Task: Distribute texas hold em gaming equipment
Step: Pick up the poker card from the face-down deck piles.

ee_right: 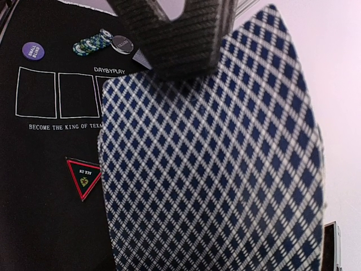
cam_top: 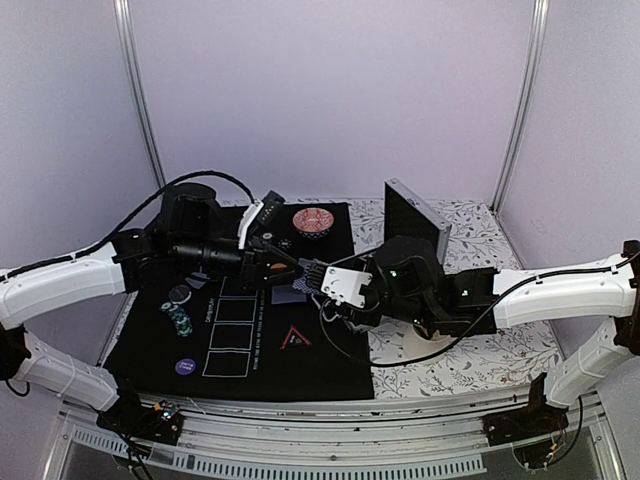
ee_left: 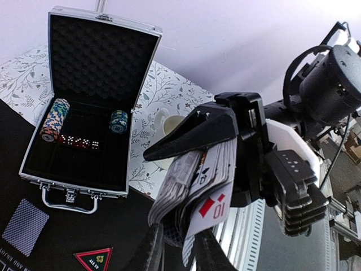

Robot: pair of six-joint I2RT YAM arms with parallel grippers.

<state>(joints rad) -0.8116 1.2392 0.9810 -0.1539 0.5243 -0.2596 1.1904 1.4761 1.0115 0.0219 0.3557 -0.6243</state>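
Note:
My right gripper (cam_top: 328, 282) is shut on a fanned deck of playing cards (cam_top: 312, 271) above the black mat's middle. In the left wrist view its black finger (ee_left: 192, 132) presses on the deck (ee_left: 192, 180), and a ten of diamonds shows. My left gripper (ee_left: 180, 240) is shut on the edge of a blue-backed card hanging from the deck. That card's back (ee_right: 214, 169) fills the right wrist view and hides the right jaws. The left fingers (ee_right: 192, 39) pinch its top edge. Two cards lie on the mat. Chips (cam_top: 180, 318), a purple disc (cam_top: 185, 367), a black disc (cam_top: 179, 293) and a red triangle (cam_top: 295, 339) also lie there.
An open metal case (ee_left: 84, 180) with chip rolls (ee_left: 54, 118) and dice stands on the floral cloth at the back right (cam_top: 415, 225). A red patterned bowl (cam_top: 313, 220) sits at the mat's far edge. A white cup (ee_left: 169, 121) stands beside the case. White card outlines (ee_right: 56, 93) mark the mat.

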